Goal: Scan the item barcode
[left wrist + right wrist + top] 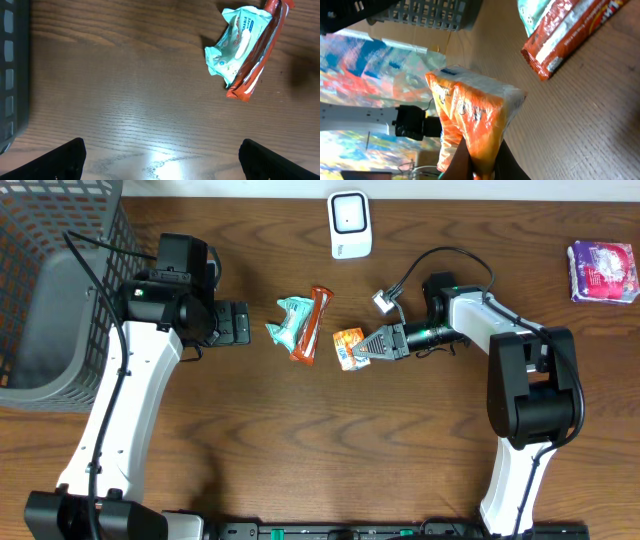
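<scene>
Orange packet (348, 346) is off the table (300, 450), near the middle, pinched at its right end by the right claw (366, 347), fingers pressed tight on it. In the wrist view the packet (470, 120) stands straight out from the fingertips, long axis in line with them. No barcode shows on any face in view, so I cannot tell which side carries it.

The relation that matters: the white scanner (350, 225) sits almost straight up the table from the packet, well apart, at the far edge. The right arm is clearly the nearer one and has the goods. My read is the next move is a lift toward that scanner window, probably with a wrist turn.

Just left of the packet lie a red bar (311, 326) and a teal pouch (286, 322), touching each other but off the line to the scanner. The arm's own cable (450, 252) loops nearby. Left claw (238, 323) hangs spread wide, empty, beyond the pouch. Basket (40, 310) far left, purple pack (603, 270) far right, both out of play.
</scene>
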`<state>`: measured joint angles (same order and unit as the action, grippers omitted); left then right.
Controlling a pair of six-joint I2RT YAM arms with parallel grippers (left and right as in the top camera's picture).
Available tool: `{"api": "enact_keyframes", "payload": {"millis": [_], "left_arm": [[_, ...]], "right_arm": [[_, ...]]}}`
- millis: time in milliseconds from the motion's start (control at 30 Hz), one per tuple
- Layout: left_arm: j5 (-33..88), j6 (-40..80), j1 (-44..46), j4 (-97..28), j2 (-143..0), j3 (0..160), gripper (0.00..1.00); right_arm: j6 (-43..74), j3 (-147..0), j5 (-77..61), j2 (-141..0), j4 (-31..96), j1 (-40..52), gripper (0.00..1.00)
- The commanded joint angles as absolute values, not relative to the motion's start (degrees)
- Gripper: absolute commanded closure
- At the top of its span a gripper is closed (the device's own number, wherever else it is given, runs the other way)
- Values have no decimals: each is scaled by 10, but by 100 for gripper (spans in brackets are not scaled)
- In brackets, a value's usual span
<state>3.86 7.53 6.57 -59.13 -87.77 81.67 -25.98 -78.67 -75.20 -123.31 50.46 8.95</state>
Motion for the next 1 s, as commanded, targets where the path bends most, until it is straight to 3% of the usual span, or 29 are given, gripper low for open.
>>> {"api": "enact_keyframes", "payload": {"millis": [0, 967], "left_arm": [[29, 80, 65, -593, -880, 815, 2], [29, 80, 65, -593, -880, 815, 2]], "right_arm": [[-301, -785, -782, -1237, 504, 95, 99], [-301, -785, -779, -1237, 496, 94, 99]]}}
